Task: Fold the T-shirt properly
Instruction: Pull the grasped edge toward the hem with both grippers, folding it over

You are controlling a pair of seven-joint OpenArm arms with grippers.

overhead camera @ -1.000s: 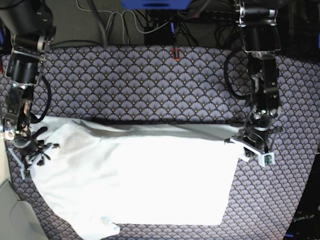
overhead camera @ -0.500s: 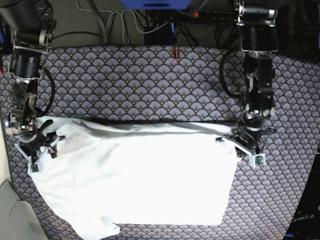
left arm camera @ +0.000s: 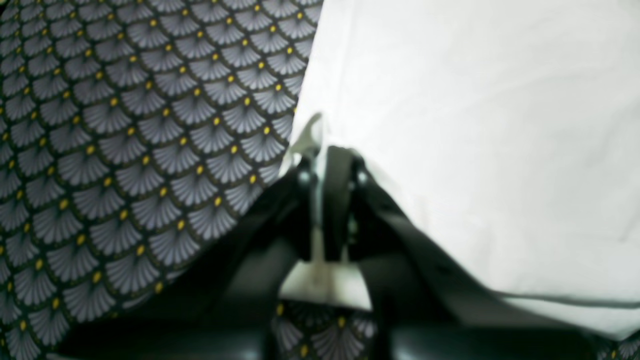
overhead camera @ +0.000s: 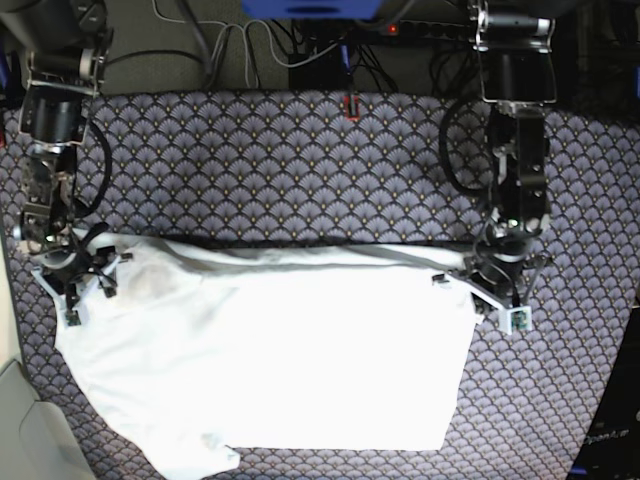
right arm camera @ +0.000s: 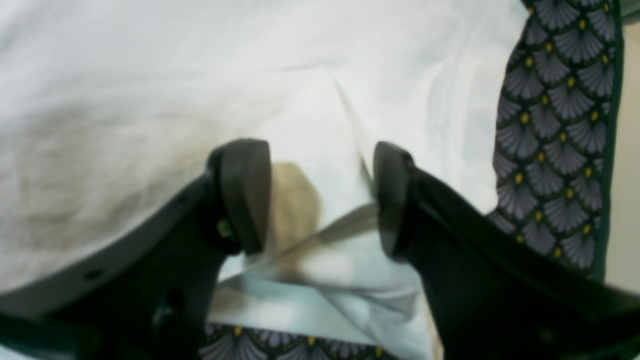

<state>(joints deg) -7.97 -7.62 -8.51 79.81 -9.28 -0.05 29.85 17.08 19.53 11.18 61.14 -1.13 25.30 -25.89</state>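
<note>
Base view: T-shirt is lying flat on the patterned tabletop, long axis running left-right, its far edge about as straight as a second ago. Left hand is pinching that edge closed at one corner; right hand is sitting open over the opposite corner, so it looks released.

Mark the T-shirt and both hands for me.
T-shirt [overhead camera: 300,360]: base view, middle of the flat white body.
Left hand [left arm camera: 327,165]: left wrist view, tips pinching the shirt edge.
Right hand [right arm camera: 317,195]: right wrist view, gap between open fingertips.
</note>
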